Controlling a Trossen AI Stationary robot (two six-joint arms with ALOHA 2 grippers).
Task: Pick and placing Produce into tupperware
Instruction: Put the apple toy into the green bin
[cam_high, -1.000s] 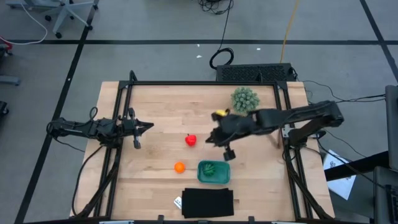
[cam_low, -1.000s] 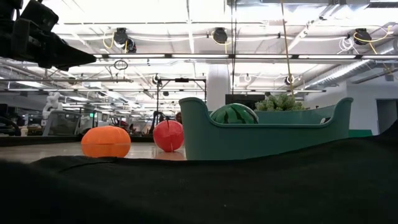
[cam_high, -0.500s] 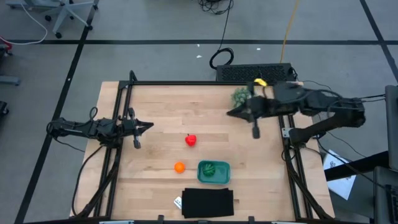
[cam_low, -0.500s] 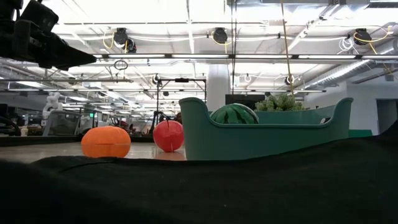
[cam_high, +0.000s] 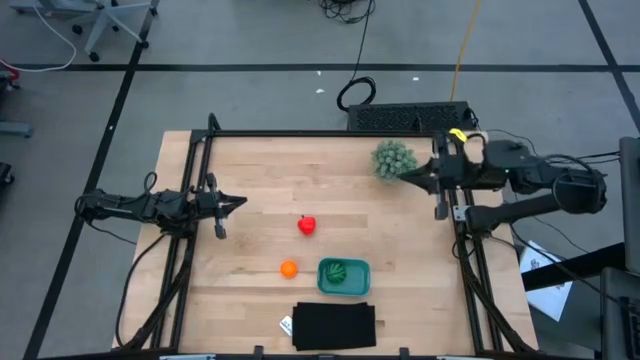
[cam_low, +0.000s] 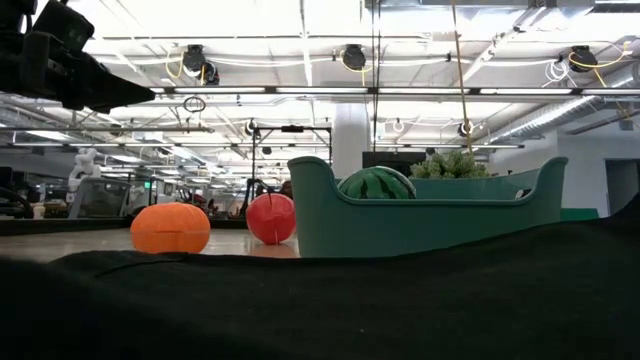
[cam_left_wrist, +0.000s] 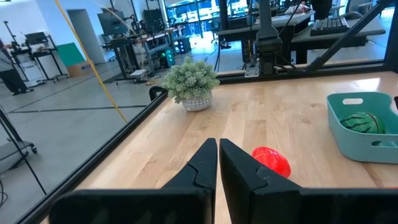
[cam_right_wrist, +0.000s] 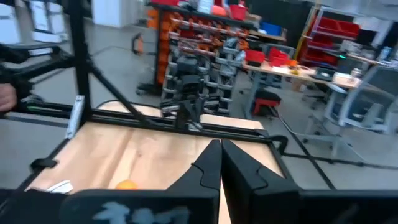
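The teal tupperware (cam_high: 343, 277) sits near the table's near edge, and the dark green striped item (cam_high: 338, 270) rests inside it; the low view shows that item (cam_low: 377, 184) above the tupperware's rim (cam_low: 425, 215). On the wood to its left lies the orange ball (cam_high: 288, 268). The red item (cam_high: 307, 225) lies farther back, mid-table. My left gripper (cam_high: 243, 203) hovers shut at the table's left side, pointing toward the red item (cam_left_wrist: 272, 162). My right gripper (cam_high: 403, 178) is shut at the table's right side, beside the plant, touching nothing.
A fuzzy pale-green plant (cam_high: 392, 158) stands at the far right, close to my right gripper. A flat black rectangle (cam_high: 335, 325) lies at the near edge, with a small white label (cam_high: 285, 325) beside it. Black frame rails run along the left, right and far edges.
My right gripper has drawn back from above the tupperware's far side toward the table's right and far edges, ending beside the plant. The produce, the tupperware and my left arm have stayed where they were.
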